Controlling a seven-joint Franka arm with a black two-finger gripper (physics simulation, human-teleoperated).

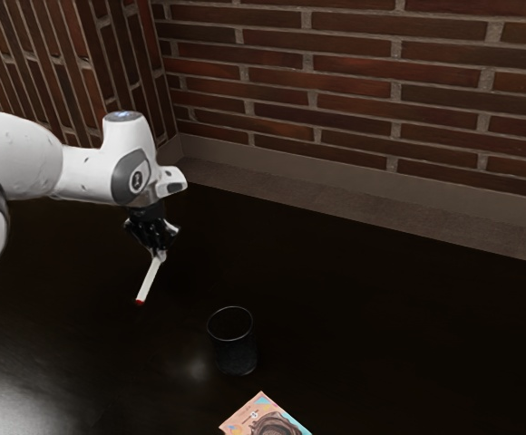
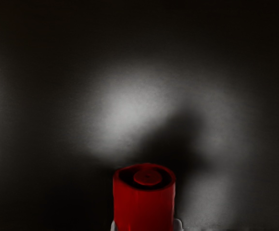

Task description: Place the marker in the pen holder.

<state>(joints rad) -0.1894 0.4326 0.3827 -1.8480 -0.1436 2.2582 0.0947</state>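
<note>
So the slim white marker with the red end (image 1: 150, 279) is in the grip of the black two-finger gripper (image 1: 160, 253) on the white arm (image 1: 91, 174). The fingers are closed on it from both sides, pinching it near its upper, white end, and the rest of it sticks out below the fingertips. It's not hanging dead straight either: in the exterior view it slants, with the red tip (image 1: 140, 303) lowest and off toward the exterior view's left of the gripper. In the wrist view you're pretty much looking along the marker at that red end, with a bit of pale grey fingertip (image 2: 178, 224) peeking out at each side of it. Can't really tell how high the tip is over the glossy black table (image 1: 381, 317). The marker is outside the round, black, open-topped pen holder (image 1: 236, 357), clearly apart from it, with the holder standing upright on the table over toward the exterior view's right of the marker. Near the holder there's also a pinkish-orange card with a brown drawn figure on it (image 1: 263, 420), cut off by the exterior view's lower edge. Behind it all is a red-brown brick wall (image 1: 354, 91).
</note>
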